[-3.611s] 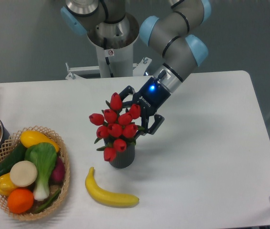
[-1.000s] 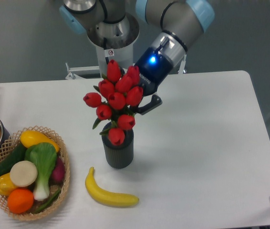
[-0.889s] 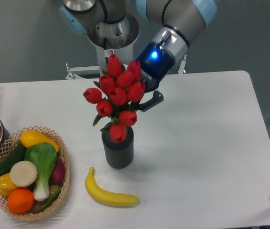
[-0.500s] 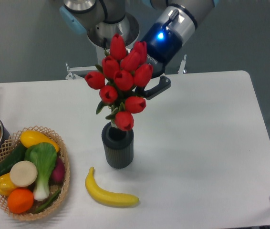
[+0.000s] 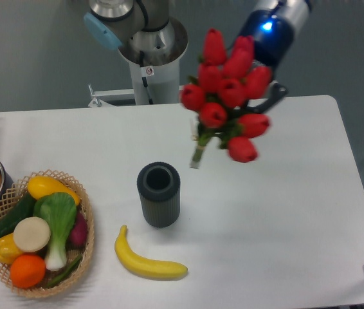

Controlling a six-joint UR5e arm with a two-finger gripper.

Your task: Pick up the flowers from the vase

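I see an evenly, brightly lit view with soft shadows under the vase (image 5: 159, 194) and banana (image 5: 148, 261), while the raised flowers (image 5: 228, 102) show slight motion blur.

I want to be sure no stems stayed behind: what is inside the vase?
The vase shows an open, dark mouth with nothing sticking out; its bottom is in shadow and cannot be seen. The flowers, stems included, hang clear of it in the tool.

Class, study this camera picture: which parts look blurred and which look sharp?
Fixed camera view: the flowers and tool holding them look motion-smeared, stems soft; the vase, banana and basket are crisp under even light.
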